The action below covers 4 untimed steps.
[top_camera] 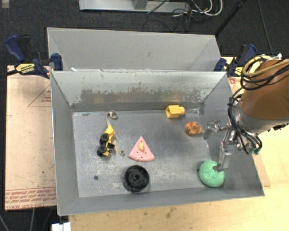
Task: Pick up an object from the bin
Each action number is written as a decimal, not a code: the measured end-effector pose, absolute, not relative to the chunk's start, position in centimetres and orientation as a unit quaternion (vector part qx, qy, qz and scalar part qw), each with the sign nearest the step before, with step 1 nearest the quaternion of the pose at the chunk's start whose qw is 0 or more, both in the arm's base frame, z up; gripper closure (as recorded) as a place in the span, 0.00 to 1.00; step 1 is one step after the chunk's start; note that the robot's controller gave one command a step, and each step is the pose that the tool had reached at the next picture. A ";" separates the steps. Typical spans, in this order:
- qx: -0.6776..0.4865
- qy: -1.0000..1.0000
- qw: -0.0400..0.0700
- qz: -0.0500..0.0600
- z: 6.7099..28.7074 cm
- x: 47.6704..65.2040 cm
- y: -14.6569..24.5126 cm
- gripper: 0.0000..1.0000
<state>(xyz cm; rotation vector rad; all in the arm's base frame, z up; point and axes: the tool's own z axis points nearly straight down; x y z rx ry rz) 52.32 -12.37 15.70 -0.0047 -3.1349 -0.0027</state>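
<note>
— Grey metal walls of the bin (62,138) and a scuffed floor are seen; what is found near the gripper (224,161)?
— A green rounded lump (209,175) is seen directly beneath it, in the front right corner, close to the right wall. A small orange ball (193,128) lies just behind, and a yellow block (175,111) by the back wall.
— And elsewhere?
— A pink wedge (141,149), a black disc (136,178) and a yellow-and-black toy (106,141) are spread leftward, with bare floor left between them.
— Is the gripper clenched?
— That cannot be told.
</note>
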 end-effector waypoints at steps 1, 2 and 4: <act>0.000 -1.000 -0.001 0.000 16.2 52.5 -12.3 0.00; 0.007 -1.000 -0.003 0.000 8.5 49.3 -14.0 0.00; -0.055 -0.998 -0.001 -0.001 10.3 51.9 -14.0 0.00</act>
